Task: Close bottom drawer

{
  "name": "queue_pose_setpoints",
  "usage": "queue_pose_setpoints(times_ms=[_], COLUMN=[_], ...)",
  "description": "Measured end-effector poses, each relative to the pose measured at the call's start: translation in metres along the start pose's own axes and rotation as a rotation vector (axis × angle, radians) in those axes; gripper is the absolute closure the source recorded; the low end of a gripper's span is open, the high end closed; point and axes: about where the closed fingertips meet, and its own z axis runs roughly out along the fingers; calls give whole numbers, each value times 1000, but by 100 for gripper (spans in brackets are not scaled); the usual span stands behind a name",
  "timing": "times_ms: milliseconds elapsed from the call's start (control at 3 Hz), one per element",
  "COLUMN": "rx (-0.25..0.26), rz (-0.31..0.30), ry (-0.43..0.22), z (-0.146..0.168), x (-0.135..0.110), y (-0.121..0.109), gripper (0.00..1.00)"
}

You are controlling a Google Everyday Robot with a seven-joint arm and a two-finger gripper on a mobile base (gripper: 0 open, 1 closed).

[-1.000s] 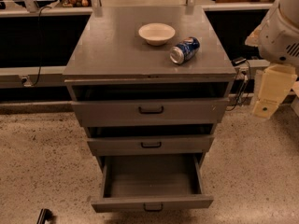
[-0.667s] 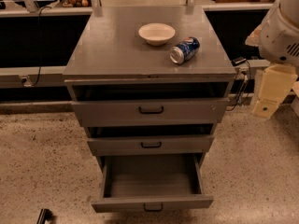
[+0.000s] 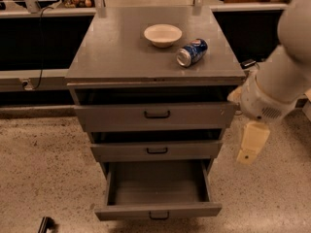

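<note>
Bottom drawer (image 3: 127, 211): lowest of the three, nearest the camera, pulled well out. Its inside is bare grey metal. The low front panel with its small dark handle (image 3: 159, 216) stands far forward of the two fronts above. Same extension as a second ago; no change.

Floor (image 3: 43, 169): speckled. A small dark object (image 3: 45, 224) lies at the lower left, well apart from the cabinet; I cannot identify it.

My claw (image 3: 251, 143): pale cream, hanging downward off the cabinet's right side, level with the middle drawer (image 3: 121, 152) and touching nothing. Open or closed: I cannot tell. Change noted: a second ago it hung higher, beside the top drawer, and further right. Now it sits lower and closer to the cabinet. My arm (image 3: 277, 76) fills more of the right edge of the view than it did.

Middle drawer and top drawer (image 3: 116, 116): each shows a dark gap above its front. Positions unchanged.

Surface (image 3: 116, 52): a blue can (image 3: 191, 52) lies on its side near the right front, with a pale bowl (image 3: 163, 35) just behind it and to the left. The two are close but apart. Both lie as before.
</note>
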Motion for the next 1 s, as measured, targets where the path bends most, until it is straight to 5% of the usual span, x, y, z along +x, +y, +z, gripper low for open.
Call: queue_pose_setpoints(times_ms=[667,1000], rx=[-18,-110], rz=[18,72], ry=[2,-64], z=[29,87], x=[9,25], y=[6,6], gripper=[0,0])
